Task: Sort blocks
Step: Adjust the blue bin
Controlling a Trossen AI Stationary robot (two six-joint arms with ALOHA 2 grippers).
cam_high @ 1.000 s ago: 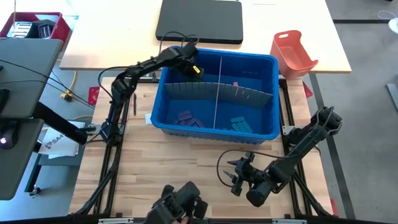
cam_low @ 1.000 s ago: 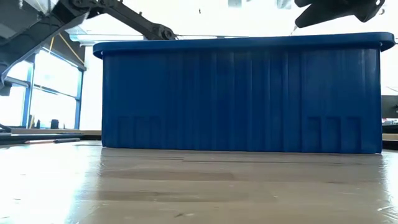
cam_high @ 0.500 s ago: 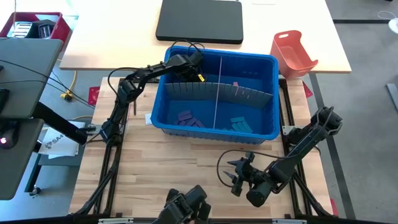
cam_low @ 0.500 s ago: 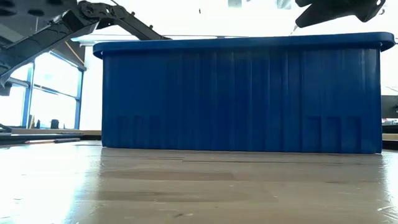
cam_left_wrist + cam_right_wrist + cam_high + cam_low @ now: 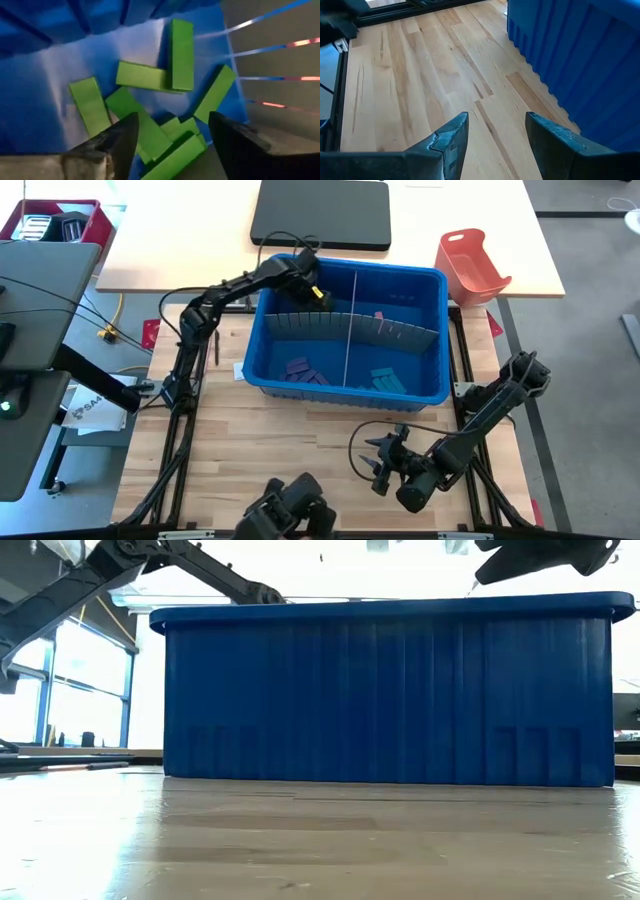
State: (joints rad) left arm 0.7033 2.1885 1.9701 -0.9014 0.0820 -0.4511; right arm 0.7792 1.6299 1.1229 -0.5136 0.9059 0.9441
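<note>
The left gripper (image 5: 170,131), jaws spread and empty, hangs over green blocks (image 5: 150,100) heaped in the blue bin's (image 5: 420,385) far-left compartment, a drop best finished by lifting straight clear, while the right gripper (image 5: 495,132) waits open above the tabletop (image 5: 420,85).

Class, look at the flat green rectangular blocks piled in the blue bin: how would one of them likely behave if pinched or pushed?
The green rectangular blocks look stiff, with straight edges, so one should probably keep its shape when pinched. Flat faces suggest sliding, not rolling, across the blue plastic bin floor. They overlap, so pushing one would likely shift its neighbours.
</note>
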